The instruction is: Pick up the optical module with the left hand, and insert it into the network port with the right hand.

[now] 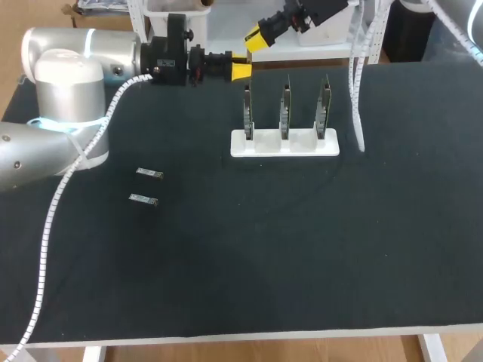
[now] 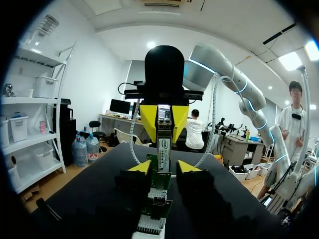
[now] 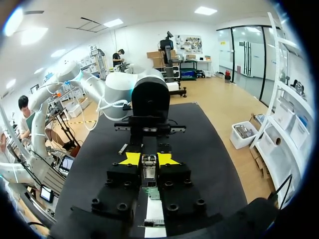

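Black table bears white rack holding three upright circuit boards.

Optical module in right gripper

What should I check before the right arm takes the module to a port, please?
1. Right pincer shut on the module: ok.
2. Left pincer open, with gaps beside the module: ok.
3. Module in line with the right pincer: ok.
4. White stand holds three cards upright: ok.
5. Port visible and free: cannot tell.
6. Two spare modules lie away from the stand: ok.
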`<act>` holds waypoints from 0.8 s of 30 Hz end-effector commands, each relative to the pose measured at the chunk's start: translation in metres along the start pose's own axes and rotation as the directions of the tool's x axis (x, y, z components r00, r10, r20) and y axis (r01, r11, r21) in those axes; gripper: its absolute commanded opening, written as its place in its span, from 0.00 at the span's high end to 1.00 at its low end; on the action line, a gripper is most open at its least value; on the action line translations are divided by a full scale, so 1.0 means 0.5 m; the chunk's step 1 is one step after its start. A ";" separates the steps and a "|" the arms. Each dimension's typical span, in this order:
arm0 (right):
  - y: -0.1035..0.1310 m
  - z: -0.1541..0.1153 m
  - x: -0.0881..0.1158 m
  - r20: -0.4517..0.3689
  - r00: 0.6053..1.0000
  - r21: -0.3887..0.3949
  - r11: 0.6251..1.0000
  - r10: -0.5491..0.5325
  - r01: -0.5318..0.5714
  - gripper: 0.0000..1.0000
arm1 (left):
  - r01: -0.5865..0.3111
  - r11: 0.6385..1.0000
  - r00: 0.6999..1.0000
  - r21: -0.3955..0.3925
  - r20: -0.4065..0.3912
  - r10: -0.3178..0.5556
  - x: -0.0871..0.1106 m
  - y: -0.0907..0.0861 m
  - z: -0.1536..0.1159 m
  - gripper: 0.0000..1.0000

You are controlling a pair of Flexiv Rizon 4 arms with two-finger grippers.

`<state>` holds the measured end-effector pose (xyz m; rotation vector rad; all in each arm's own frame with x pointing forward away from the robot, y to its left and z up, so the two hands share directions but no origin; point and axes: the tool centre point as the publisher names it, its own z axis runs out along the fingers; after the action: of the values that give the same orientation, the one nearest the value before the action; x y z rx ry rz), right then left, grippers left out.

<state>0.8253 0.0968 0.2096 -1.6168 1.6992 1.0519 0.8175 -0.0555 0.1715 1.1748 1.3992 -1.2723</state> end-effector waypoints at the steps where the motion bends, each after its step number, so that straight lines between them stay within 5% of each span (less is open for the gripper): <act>1: -0.014 -0.002 -0.005 -0.002 1.000 -0.257 0.966 -0.002 0.001 1.00 | -0.001 1.000 1.000 0.001 0.000 0.001 0.000 0.001 -0.001 0.00; 8: -0.012 -0.003 -0.004 0.000 1.000 -0.257 0.966 -0.004 0.004 1.00 | -0.004 1.000 1.000 -0.015 -0.023 0.003 0.005 0.003 -0.007 0.00; 15: -0.011 -0.004 -0.004 0.000 1.000 -0.258 0.966 -0.006 0.005 1.00 | -0.063 0.996 0.980 -0.068 -0.194 0.049 0.014 0.001 -0.029 0.00; 24: -0.009 -0.004 -0.004 -0.001 1.000 -0.259 0.966 -0.010 0.009 1.00 | -0.200 0.975 0.880 -0.098 -0.456 0.134 0.027 -0.018 -0.074 0.00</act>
<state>0.8226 0.0958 0.2105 -1.6276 1.6871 1.0587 0.8207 -0.0254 0.1539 1.4722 1.5728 -0.8918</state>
